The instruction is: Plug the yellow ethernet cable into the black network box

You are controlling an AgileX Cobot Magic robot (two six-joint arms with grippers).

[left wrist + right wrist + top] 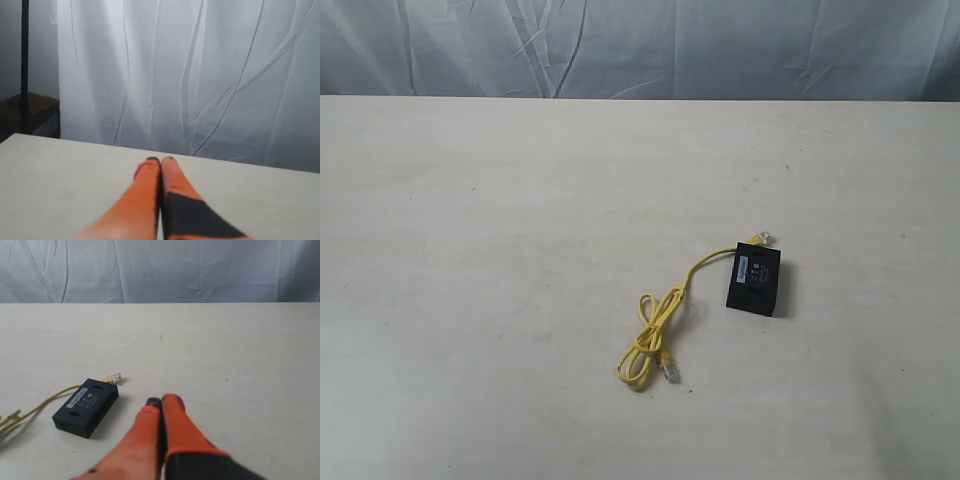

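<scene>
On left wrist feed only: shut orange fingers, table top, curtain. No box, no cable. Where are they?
Observer: The exterior view shows the black network box lying flat on the table, right of centre, on the right arm's side.
Operator: Cable plugged in yet?
Observer: No. The yellow ethernet cable runs from a loop left of the box to behind it. Its clear plug lies on the table at the box's far edge, fully in sight and not inserted.
</scene>
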